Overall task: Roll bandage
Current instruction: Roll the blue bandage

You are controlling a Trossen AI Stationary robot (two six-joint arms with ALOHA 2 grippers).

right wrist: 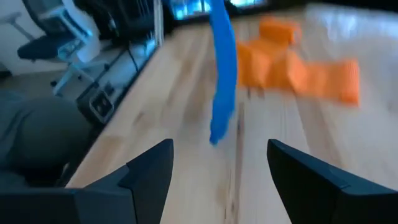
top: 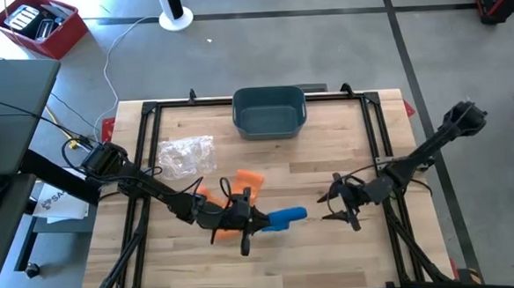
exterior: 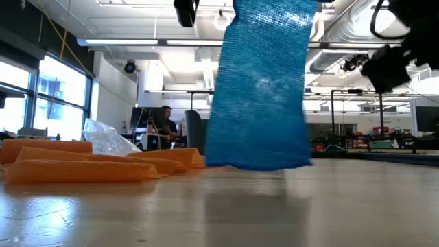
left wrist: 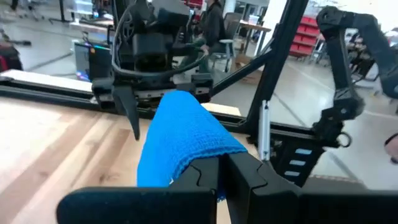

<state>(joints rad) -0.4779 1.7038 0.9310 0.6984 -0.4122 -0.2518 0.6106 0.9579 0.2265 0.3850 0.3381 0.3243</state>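
A blue bandage (top: 285, 217) hangs from my left gripper (top: 259, 221), which is shut on it near the table's middle front. In the low view the bandage (exterior: 260, 89) hangs as a broad strip, its lower edge (exterior: 260, 165) down at the table top. Whether that edge rests there, I cannot tell. My right gripper (top: 338, 208) is open and empty just to the bandage's right, its fingers (right wrist: 149, 171) pointing at the strip (right wrist: 222, 81). An orange bandage (top: 241, 182) lies unrolled on the table behind my left gripper. My left gripper pinches the blue bandage's upper end (left wrist: 200, 155) between its two shut fingers (left wrist: 249, 180). The fingers come about level from the table's left. The bandage bulges out in front of the fingertips, hangs down below them as a slack strip and is several layers thick at the hold.
A crumpled clear plastic bag (top: 185, 155) lies at the back left. A dark blue bin (top: 268, 111) stands at the table's far edge in the middle. The orange strips (exterior: 82, 165) lie flat to the left in the low view. Bare wood lies at the front right.
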